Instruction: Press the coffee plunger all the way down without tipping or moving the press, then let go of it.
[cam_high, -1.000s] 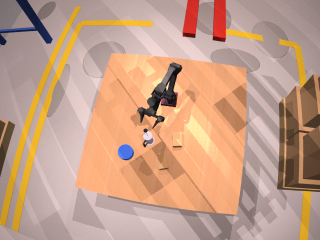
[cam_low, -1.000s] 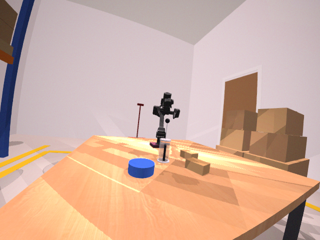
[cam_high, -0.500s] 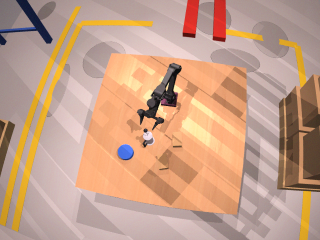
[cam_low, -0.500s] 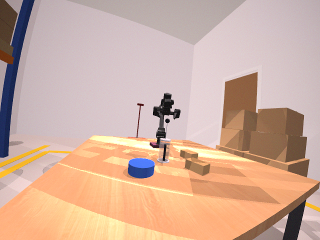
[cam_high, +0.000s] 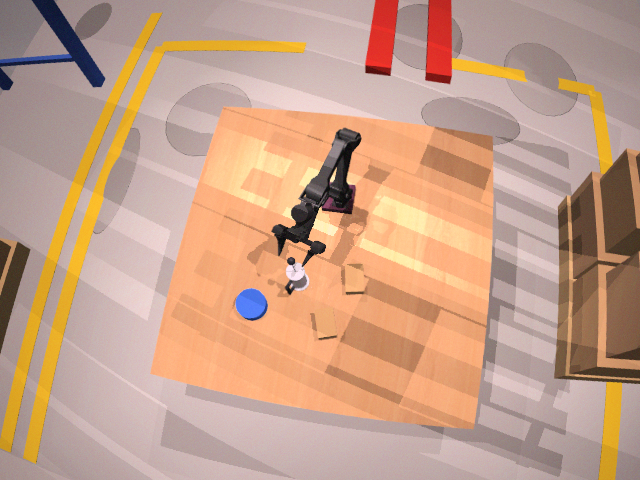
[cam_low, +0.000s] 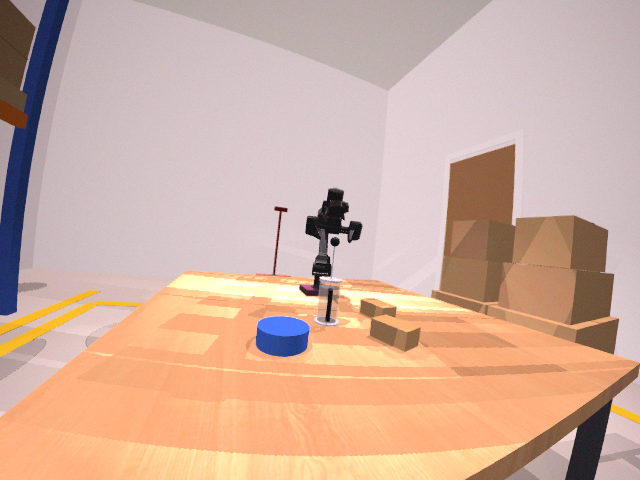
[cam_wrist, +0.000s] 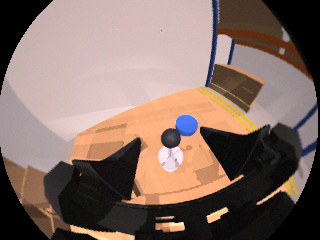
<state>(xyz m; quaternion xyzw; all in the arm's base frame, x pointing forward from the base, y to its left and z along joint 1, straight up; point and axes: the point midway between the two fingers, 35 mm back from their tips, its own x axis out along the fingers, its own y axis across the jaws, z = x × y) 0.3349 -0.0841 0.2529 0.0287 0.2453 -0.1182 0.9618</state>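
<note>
The coffee press (cam_high: 297, 277) (cam_low: 327, 304) stands upright on the table, a clear cylinder with a white lid and base and a black handle; its lid (cam_wrist: 170, 159) shows in the wrist view. The plunger's black knob (cam_high: 291, 261) (cam_low: 334, 241) (cam_wrist: 171, 138) is high above the lid on a thin raised rod. My gripper (cam_high: 292, 259) (cam_low: 337, 238) (cam_wrist: 171, 135) is wide open and empty, tilted forward and down. In the wrist view the knob appears midway between the fingertips; whether it is within their reach is hard to tell. No finger visibly touches it.
A blue round disc (cam_high: 251, 304) (cam_low: 282, 336) (cam_wrist: 186, 125) lies near the press on its handle side. Two small tan blocks, one (cam_high: 354, 278) (cam_low: 377, 307) beside the press and another (cam_high: 325, 323) (cam_low: 394, 332) farther from the arm's base, lie on the wooden table (cam_high: 413, 330) (cam_low: 289, 418).
</note>
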